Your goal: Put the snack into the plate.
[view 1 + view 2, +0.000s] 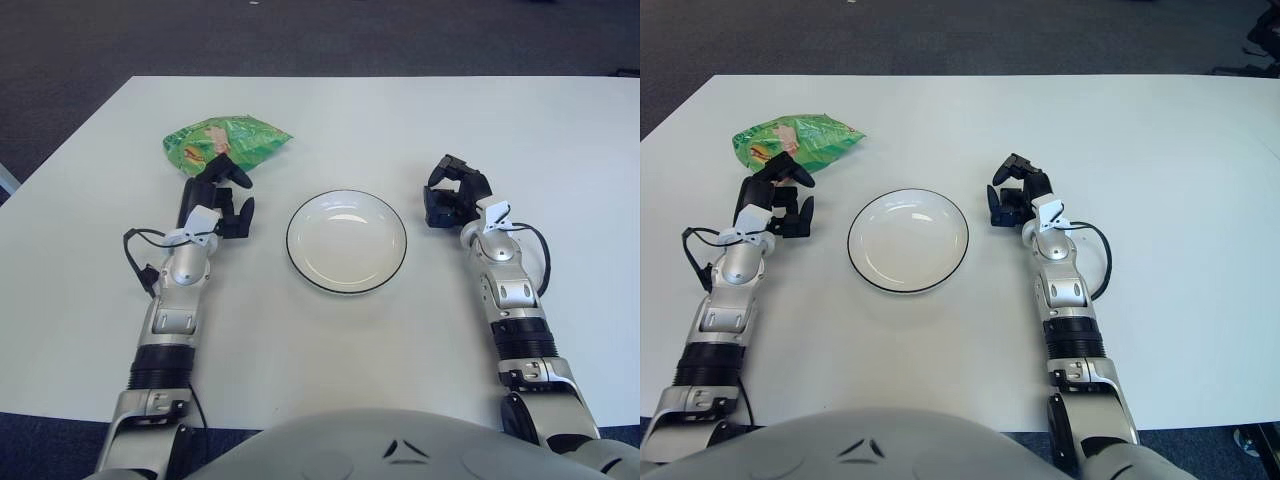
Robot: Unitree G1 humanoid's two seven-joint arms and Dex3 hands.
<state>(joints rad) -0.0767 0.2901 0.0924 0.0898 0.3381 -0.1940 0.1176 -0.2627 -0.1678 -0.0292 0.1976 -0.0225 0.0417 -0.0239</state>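
Snack (224, 142) — a green crinkled bag — lies on the white surface (330, 110) toward the far left, well apart from the plate and not in it. Its near edge sits just beyond the left hand (218, 193), which shows directly in front of the bag with its dark fingers (236, 175) spread loosely and clamped on nothing. One finger reaches up toward the bag's near edge; whether it touches the bag cannot be told. A thin black cable loops beside the left wrist.

Near the middle of the surface stands the plate (299, 262) — round, white, with a dark rim — and nothing lies in it. It sits between the two hands, just to the right of the left hand and apart from it.

To the right of the plate shows the right hand (453, 192), close to the rim but not touching it. Its black fingers (453, 166) are curled inward and hold nothing. A black cable loops out beside the right forearm as well.
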